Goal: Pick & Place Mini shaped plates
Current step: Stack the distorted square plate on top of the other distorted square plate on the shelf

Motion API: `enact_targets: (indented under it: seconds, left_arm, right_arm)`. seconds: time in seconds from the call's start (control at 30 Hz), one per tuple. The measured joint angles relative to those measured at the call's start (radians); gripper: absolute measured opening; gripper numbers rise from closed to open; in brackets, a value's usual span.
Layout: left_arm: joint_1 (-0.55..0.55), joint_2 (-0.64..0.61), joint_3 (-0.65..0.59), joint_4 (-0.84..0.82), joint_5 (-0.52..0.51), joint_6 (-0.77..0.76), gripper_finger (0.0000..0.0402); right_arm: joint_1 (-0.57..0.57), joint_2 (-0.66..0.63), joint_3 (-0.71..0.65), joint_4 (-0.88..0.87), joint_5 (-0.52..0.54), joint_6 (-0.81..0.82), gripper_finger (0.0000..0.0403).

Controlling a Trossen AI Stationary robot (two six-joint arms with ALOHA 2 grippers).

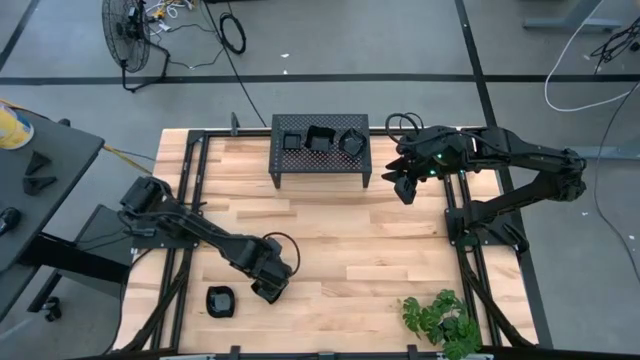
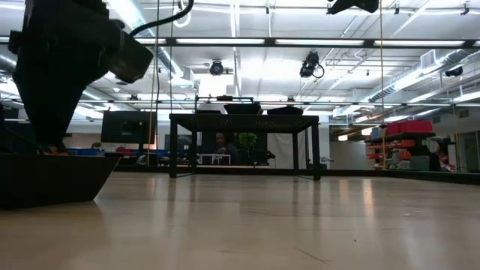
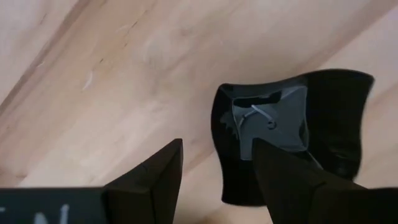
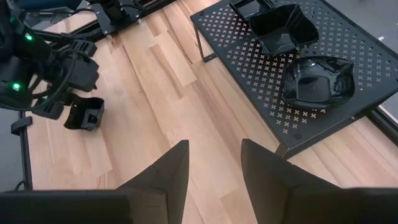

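Observation:
Two mini shaped plates (image 1: 220, 301), small, black and glossy, rest on their bases on the wooden table near the front left, one of them under my left gripper; that one also shows in the left wrist view (image 3: 323, 124) and large in the low view (image 2: 52, 180). My left gripper (image 3: 217, 152) points down just over it, open, with one finger over the plate's hollow and the other outside its rim. Three more plates (image 4: 280, 28) (image 4: 317, 81) (image 4: 249, 7) sit on the black perforated stand (image 1: 320, 165) at the back. My right gripper (image 4: 214, 155) hangs open, high beside the stand's right end (image 1: 405, 185). My left gripper comes at the plate from above, its fingers on either side of the rim's near edge (image 3: 219, 134). It does not touch the plate yet. The plate lies flat on the table.
A green plant (image 1: 440, 318) stands at the front right corner. Black frame rails run along both sides of the table (image 1: 180, 200). Bare wood lies between the stand and the front edge. A person sits far behind the stand (image 2: 221, 142).

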Motion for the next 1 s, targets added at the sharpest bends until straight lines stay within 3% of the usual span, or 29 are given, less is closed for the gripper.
enact_targets:
  seconds: [0.2,0.47,1.0]
  left_arm:
    - [-0.001,0.002,-0.08,0.128,0.033,-0.014,0.0197]
    - [-0.004,0.002,-0.116,0.145,0.037,-0.029,0.0192]
    - [-0.004,0.002,-0.116,0.16,0.036,-0.035,0.0052]
  right_arm:
    - [0.0,0.0,0.0,0.0,0.0,0.0,0.0149]
    - [0.0,0.0,0.0,0.0,0.0,0.0,0.0149]
    - [0.0,0.0,0.0,0.0,0.003,0.0,0.0149]
